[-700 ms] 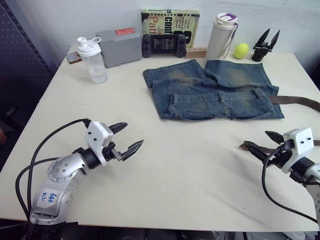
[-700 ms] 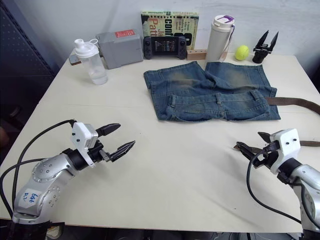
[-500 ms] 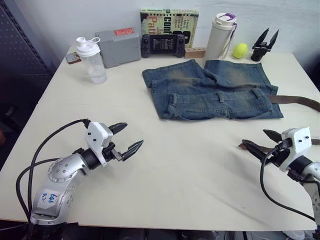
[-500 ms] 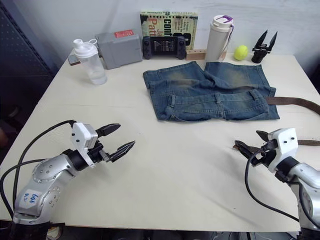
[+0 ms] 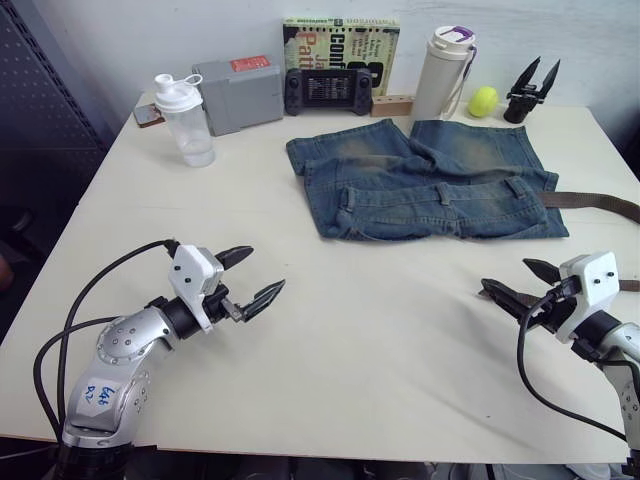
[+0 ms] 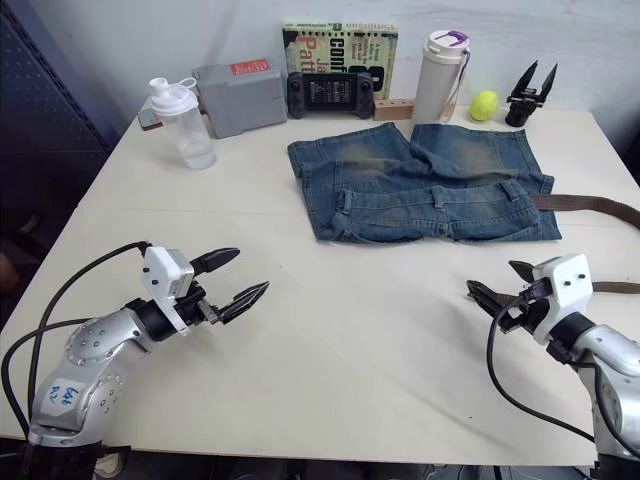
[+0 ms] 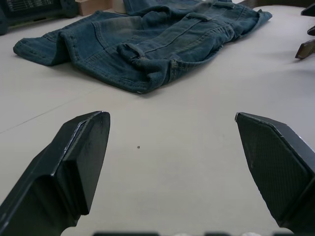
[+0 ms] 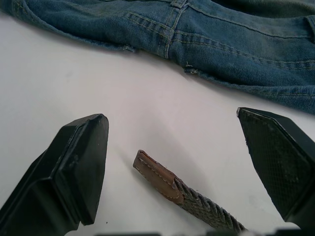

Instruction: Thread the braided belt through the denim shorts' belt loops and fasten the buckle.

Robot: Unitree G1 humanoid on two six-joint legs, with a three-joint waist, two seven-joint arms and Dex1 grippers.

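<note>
The denim shorts (image 5: 430, 180) lie flat at the table's far middle, waistband toward me, with belt loops (image 5: 444, 192) across it. The braided belt (image 5: 595, 203) comes out from the shorts' right side and runs off the table's right edge. Its brown leather-tipped end (image 8: 156, 174) lies on the table between the fingers of my right gripper (image 5: 508, 280), which is open and not touching it. My left gripper (image 5: 265, 270) is open and holds nothing, over bare table at the near left, well short of the shorts (image 7: 147, 44). The buckle is out of view.
Along the back edge stand a clear shaker bottle (image 5: 183, 120), a grey box (image 5: 238, 93), a game console (image 5: 328, 90), a book (image 5: 340, 40), a white flask (image 5: 443, 72), a yellow ball (image 5: 483, 100) and a spare black gripper (image 5: 530, 90).
My right gripper has crept slightly to the left over the belt's end. The left arm and the shorts have not moved.
</note>
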